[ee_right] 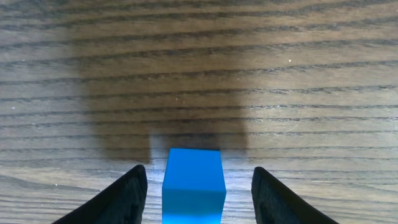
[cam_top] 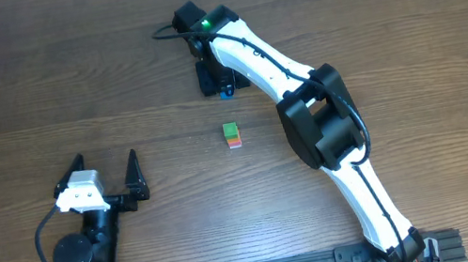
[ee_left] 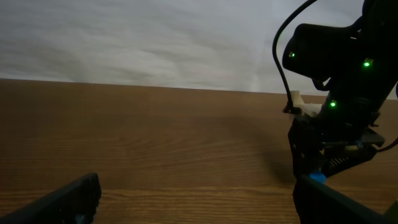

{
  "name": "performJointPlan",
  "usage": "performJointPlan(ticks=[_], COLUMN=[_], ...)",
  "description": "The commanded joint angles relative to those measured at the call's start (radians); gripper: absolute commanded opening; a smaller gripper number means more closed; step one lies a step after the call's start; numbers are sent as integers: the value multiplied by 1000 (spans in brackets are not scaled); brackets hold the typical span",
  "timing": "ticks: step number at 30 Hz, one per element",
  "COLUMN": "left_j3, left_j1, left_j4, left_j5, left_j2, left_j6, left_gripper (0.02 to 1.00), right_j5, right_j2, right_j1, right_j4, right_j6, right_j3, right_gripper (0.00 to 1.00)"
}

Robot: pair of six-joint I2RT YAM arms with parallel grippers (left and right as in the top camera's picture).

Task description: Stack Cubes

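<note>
1. Wood-grain table (cam_top: 33, 69) spreads across the whole scene seen from above; a plain white wall (ee_left: 155, 37) rises behind its far edge.
2. Right gripper (ee_right: 198, 202) is far up the table, pointing down at the surface with its fingers spread wide.
3. A blue cube (ee_right: 193, 180) sits on the table between those fingers, with a gap on each side; neither finger touches it.
4. Nearer the table's middle, well apart from the blue cube, stands a small stack (cam_top: 234, 140) with a green cube (cam_top: 231, 130) on top.
5. Left gripper (cam_top: 105, 170) rests near its base, fingers wide apart, holding nothing, well apart from the stack.
</note>
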Motion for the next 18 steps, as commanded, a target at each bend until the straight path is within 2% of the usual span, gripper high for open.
performJointPlan(ticks=[1,18], left_j3=[-8,-8], left_j1=[5,5], left_j4=[0,0], left_j5=[-2,-2], left_j2=[-7,-7], left_j6=[11,11], left_gripper=[1000,1000], right_j5=[-9,-16], right_j2=[24,24], right_j1=[-8,-6], right_j4=[3,6], right_j6=[-3,-4], right_j3=[3,3], right_gripper=[516,347])
